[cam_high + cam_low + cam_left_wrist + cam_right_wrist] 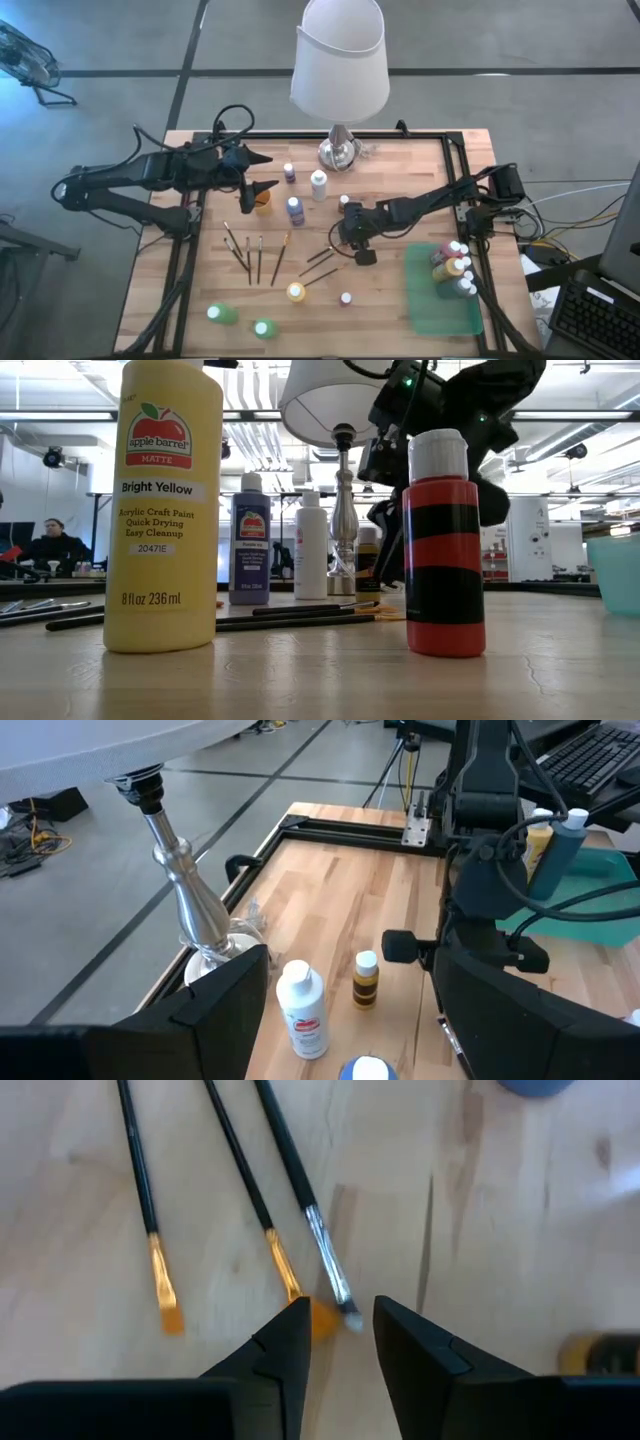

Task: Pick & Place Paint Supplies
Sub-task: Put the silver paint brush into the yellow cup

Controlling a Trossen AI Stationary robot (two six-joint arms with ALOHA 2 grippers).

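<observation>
Robotics lab or workshop | wooden counter [390, 300] framed by black rails | bare concrete floor [120, 90] with cables | fan [25, 55] standing on floor | keyboard [600, 320] and monitor edge beside counter | ceiling strip lights [560, 415] in open hall | seated person [55, 545] at far desk

Past the left gripper [350, 1020], jaws spread wide: lamp stem [185, 890] at 10 o'clock, white bottle [302, 1008] and brown bottle [366, 980] just ahead, right arm [490, 850] at 2 o'clock, green tray [600, 880] behind it.
</observation>
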